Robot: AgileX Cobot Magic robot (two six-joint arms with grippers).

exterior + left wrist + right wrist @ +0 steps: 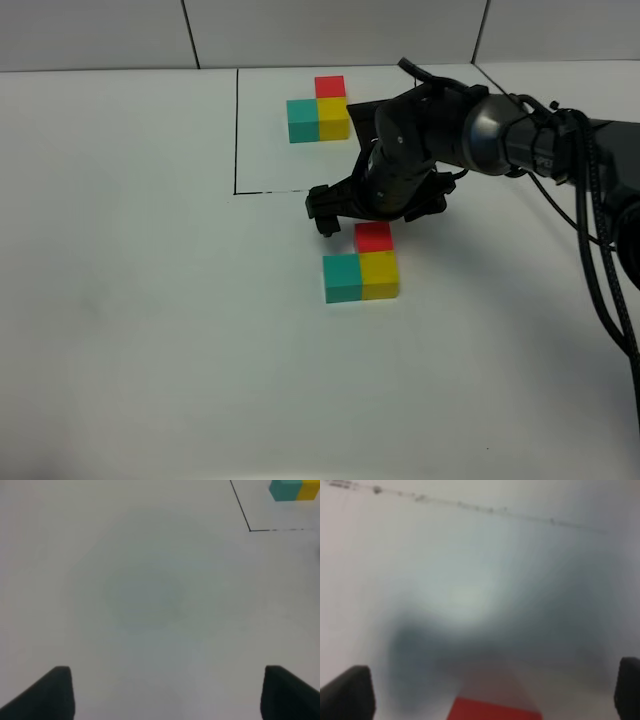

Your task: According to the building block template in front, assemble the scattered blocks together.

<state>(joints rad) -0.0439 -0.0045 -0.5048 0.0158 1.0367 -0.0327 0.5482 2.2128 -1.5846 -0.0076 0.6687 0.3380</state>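
Observation:
The template, a joined teal (303, 120), yellow (334, 118) and red (330, 86) cluster, sits at the back inside a thin black outline (236, 130). The loose teal cube (343, 278), yellow cube (379, 275) and red cube (373, 237) lie touching in the same L shape nearer the front. My right gripper (375, 212) hovers just behind the red cube, open and empty. In the right wrist view the red cube (492, 710) lies between the spread fingers of the right gripper (492, 690). My left gripper (165, 692) is open over bare table.
The white table (150, 330) stretches wide to the left and front. The right arm and its cables (590, 210) cross the right side. The left wrist view shows the outline's corner (249, 529) and part of the template's teal cube (286, 490).

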